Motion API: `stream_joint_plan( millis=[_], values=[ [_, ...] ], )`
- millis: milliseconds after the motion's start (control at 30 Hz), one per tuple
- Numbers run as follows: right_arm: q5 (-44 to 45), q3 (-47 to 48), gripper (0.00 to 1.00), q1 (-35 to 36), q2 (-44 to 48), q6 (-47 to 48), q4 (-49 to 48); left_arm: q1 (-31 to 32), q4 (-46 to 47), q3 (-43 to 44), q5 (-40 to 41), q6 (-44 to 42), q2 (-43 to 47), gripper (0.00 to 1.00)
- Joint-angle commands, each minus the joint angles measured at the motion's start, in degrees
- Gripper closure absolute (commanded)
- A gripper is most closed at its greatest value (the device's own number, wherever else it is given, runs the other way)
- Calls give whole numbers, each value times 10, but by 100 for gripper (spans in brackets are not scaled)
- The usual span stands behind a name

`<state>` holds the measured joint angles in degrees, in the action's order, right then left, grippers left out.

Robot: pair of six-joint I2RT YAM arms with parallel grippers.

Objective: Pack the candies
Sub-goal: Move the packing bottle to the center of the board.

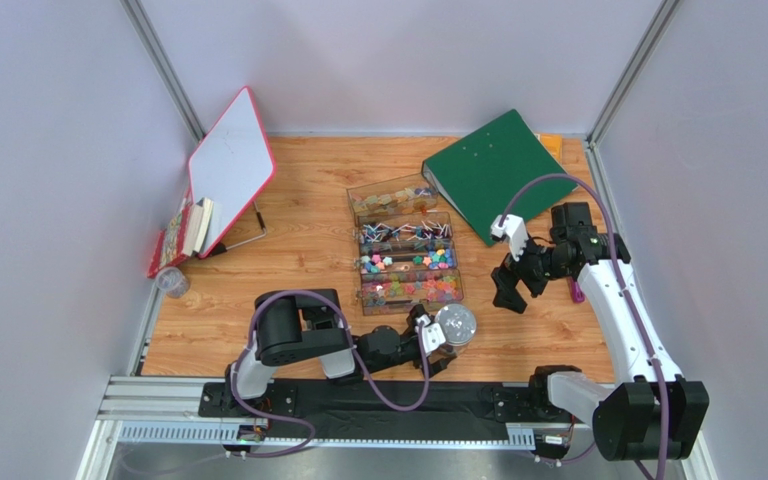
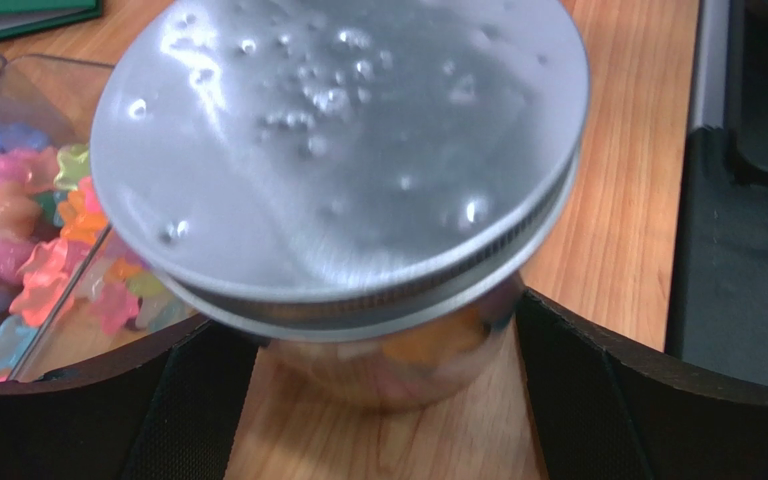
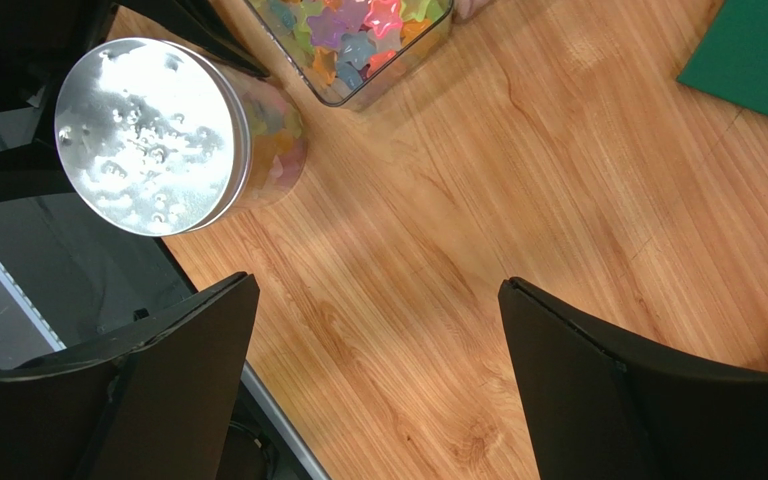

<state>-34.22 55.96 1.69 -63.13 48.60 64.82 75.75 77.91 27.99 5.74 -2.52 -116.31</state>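
Observation:
A glass jar with a silver screw lid (image 1: 455, 325) stands near the table's front edge, with coloured candies showing through its wall (image 2: 428, 345). My left gripper (image 1: 436, 340) lies low on the table, and its two fingers stand open around the jar. The jar also shows in the right wrist view (image 3: 148, 135). More candies (image 1: 410, 265) fill a clear divided tray (image 1: 405, 190) just behind the jar (image 2: 38, 260) (image 3: 358, 30). My right gripper (image 1: 513, 290) hangs open and empty above bare wood to the jar's right (image 3: 378, 370). The purple scoop (image 1: 576, 290) lies by the right arm.
A green binder (image 1: 488, 170) lies at the back right. A red-edged whiteboard (image 1: 230, 165) leans over some books (image 1: 183, 235) at the back left, with a small clear cup (image 1: 171, 282) beside them. The black rail (image 1: 398, 400) runs along the front edge.

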Motion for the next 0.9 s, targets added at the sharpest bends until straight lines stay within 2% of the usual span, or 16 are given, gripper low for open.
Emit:
stream_joint_plan(
  millis=[0, 167, 300, 467, 867],
  values=[
    [-26, -4, 3, -2, 2, 53, 11, 6, -85, 38, 23, -18, -34, 0],
    [-44, -3, 3, -2, 13, 78, 38, 6, -80, 57, 7, 3, -58, 0],
    [-64, -9, 3, 2, 14, 169, 106, 6, -78, 64, 18, 4, -79, 3],
    [-61, -24, 2, 30, 14, 258, 163, 5, -86, 87, 45, 11, -98, 1],
    [-35, -74, 0, 38, 13, 345, 118, 5, -123, 150, 68, 49, -130, 0]
  ],
)
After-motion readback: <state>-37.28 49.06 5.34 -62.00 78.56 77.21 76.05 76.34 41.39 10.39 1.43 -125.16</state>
